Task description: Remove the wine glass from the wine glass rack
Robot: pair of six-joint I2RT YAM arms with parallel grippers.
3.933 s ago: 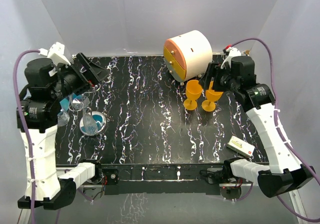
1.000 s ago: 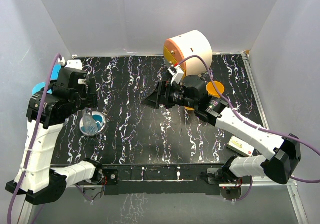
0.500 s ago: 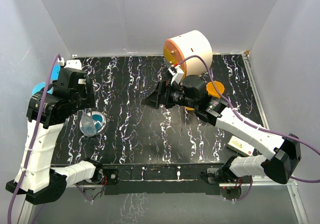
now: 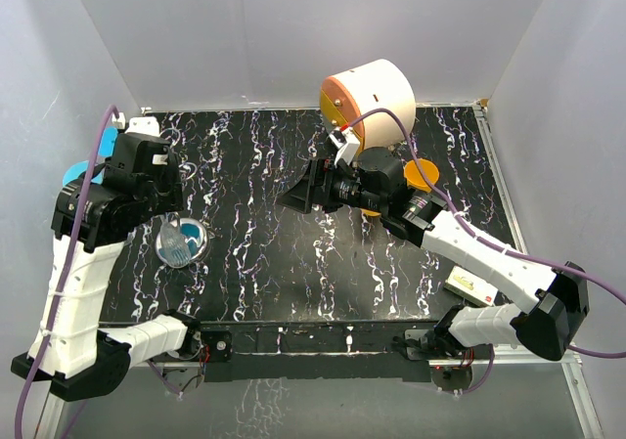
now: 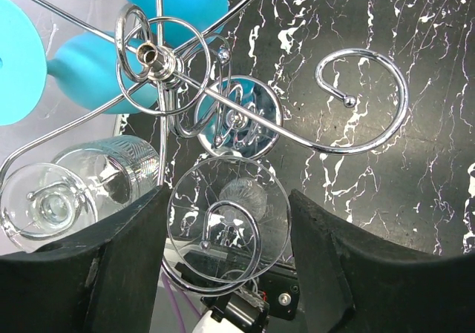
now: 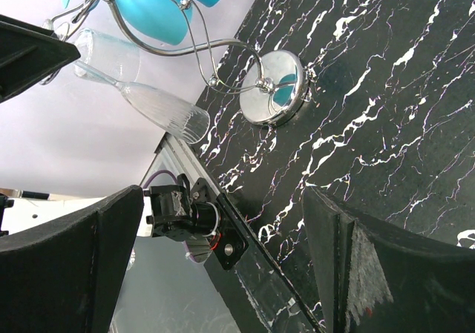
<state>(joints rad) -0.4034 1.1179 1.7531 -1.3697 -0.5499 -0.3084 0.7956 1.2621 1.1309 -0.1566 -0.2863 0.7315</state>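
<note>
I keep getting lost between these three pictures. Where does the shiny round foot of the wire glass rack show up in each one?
Top view: the round base sits far left, about halfway up the table.
Left wrist view: round base near the centre, seen from above through the wire arms.
Right wrist view: round base in the upper middle.
Shared landmark: the black, white-veined table beneath it.

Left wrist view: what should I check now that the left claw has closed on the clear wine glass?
1. Left claw closed on the glass: ok.
2. Clear wine glass between its fingers: ok.
3. Glass hangs on a curled arm of the wine glass rack: ok.
4. Claw height at the stem: cannot tell.
5. One finger free of the second clear glass: cannot tell.
6. Right claw open and empty: ok.
</note>
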